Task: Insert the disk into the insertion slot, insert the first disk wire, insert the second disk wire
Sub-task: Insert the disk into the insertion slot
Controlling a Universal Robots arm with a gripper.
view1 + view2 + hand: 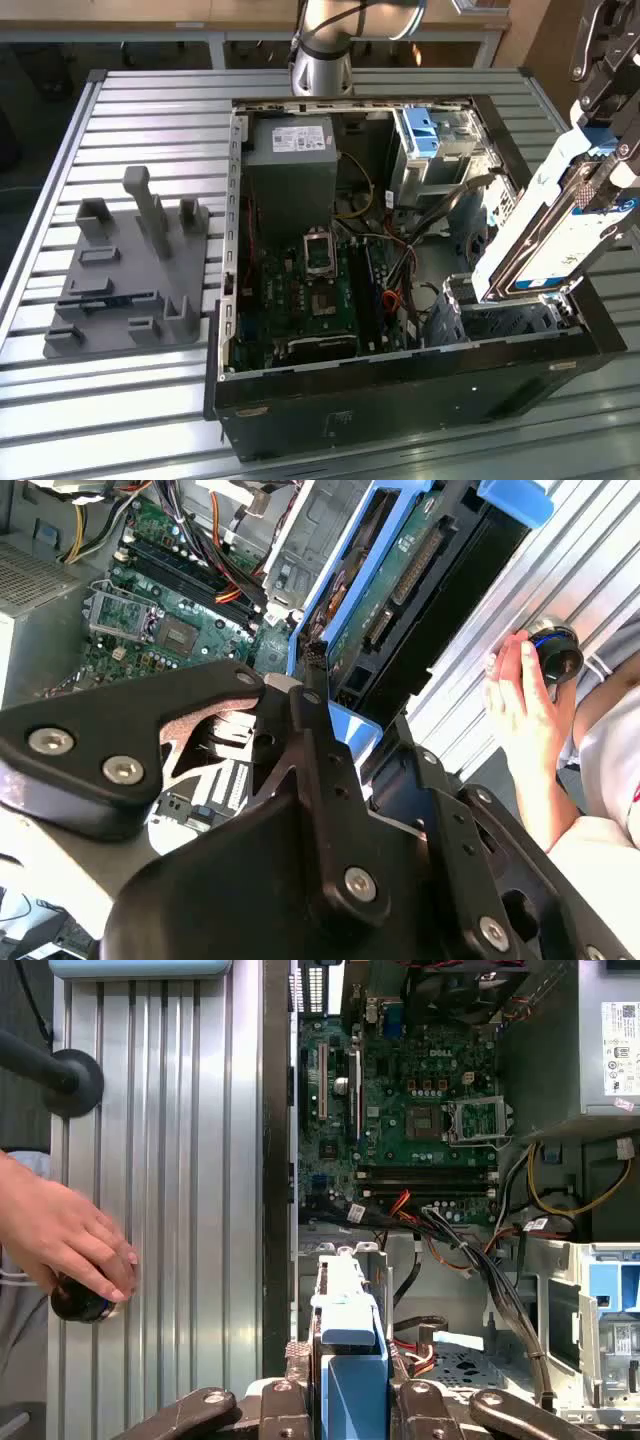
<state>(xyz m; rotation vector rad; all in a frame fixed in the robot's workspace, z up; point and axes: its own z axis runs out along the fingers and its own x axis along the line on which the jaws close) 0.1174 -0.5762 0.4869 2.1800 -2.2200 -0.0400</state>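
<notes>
Gripper (608, 165) is clenched on the disk (545, 235), gripping its upper end so the lower edge leads. The disk hangs tilted at the exterior view's right, bottom edge meeting the insertion slot (540, 312) mouth, angled to slide in and, I'd say, not yet seated.

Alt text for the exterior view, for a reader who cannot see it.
The pincer holds the disk tilted, its lower end at the insertion slot in the open computer case. The case lies on a slatted metal table, beside a grey fixture.
</notes>
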